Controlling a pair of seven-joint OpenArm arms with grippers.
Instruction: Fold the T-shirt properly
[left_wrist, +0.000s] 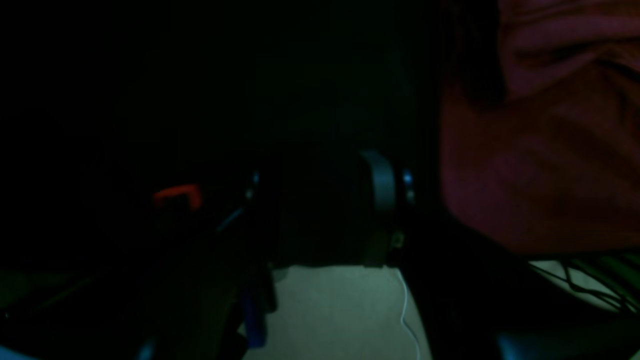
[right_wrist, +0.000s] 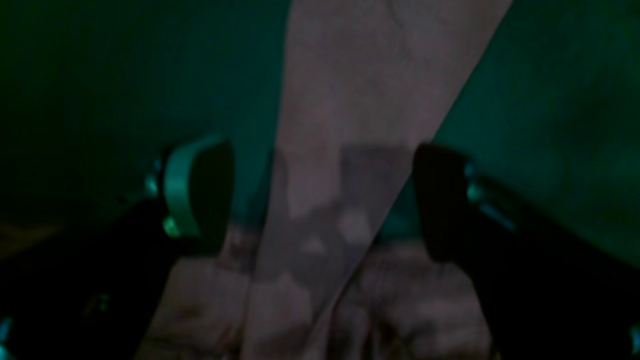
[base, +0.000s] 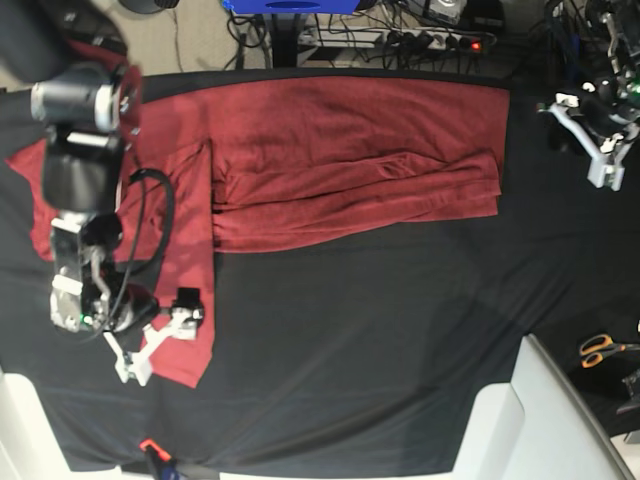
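From my left wrist almost everything is black; I make out only a bulge of the T-shirt (left_wrist: 540, 165) at about 2 o'clock and a pale patch of floor (left_wrist: 340, 310) low down, and whether my left claw is wide or narrow I cannot tell here. From my right wrist I see my right claw (right_wrist: 325, 195) spread wide, its two dark jaws standing clear on either side of a strip of cloth that runs between them without being pinched, with more crumpled cloth bunched at 6 o'clock. The base view gives what neither wrist does: the whole T-shirt (base: 350, 160) lying across the black tabletop (base: 380, 350) toward 12 o'clock, its body already doubled into a long band, while one sleeve (base: 185, 290) trails down toward 7 o'clock, where my right claw (base: 155, 345) sits over its cuff. My left claw (base: 600, 150) hangs off at 2 o'clock, well apart from the cloth. I judge the fold roughly half done: the sleeve must be laid in and the band folded across.
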